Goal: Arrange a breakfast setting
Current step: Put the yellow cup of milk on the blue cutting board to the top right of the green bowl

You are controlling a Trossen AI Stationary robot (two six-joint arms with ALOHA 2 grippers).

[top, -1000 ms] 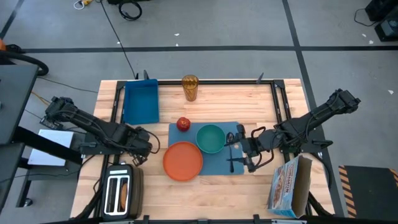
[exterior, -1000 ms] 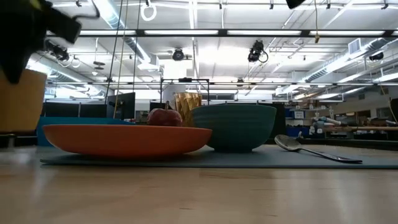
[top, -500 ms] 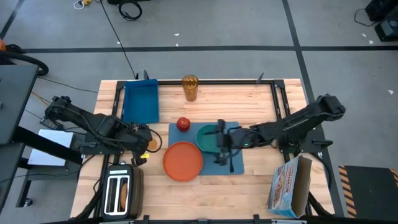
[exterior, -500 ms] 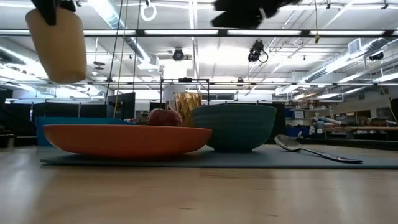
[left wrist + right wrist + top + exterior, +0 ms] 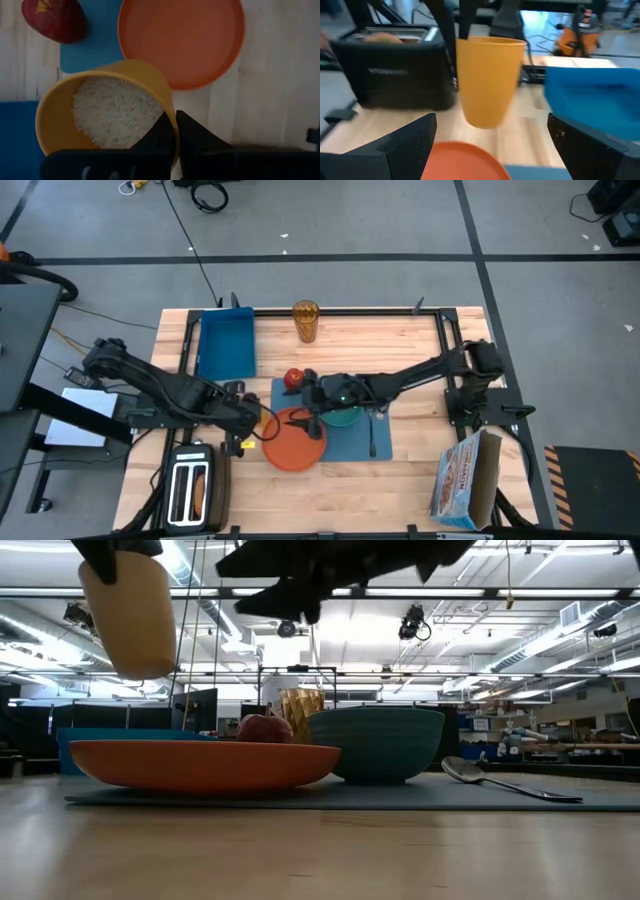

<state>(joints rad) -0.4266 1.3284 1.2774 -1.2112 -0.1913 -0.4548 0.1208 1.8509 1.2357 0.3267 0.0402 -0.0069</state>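
Note:
My left gripper is shut on the small yellow cup, held up in the air just left of the round orange plate. My right gripper is open, reaching across the blue placemat over the plate, its fingers pointing at the cup without touching it. The teal bowl, the red apple and the metal spoon lie on the placemat. The bowl is partly hidden under my right arm. My left gripper holds the cup by its rim, one finger inside and one outside. The fingers come from above, pointing down. The cup hangs below them, mouth up and slightly tilted, clear of the table.
The black toaster stands at the front left with something brown in one slot. The deep blue bin is at the back left, an amber glass at the back, and a cereal box at the front right.
My left gripper has risen and gone toward the table's right with the cup, now lifted clear near the plate. My right arm has swung from the mat's right side toward the table's left, passing over the bowl, and now reaches over the plate.

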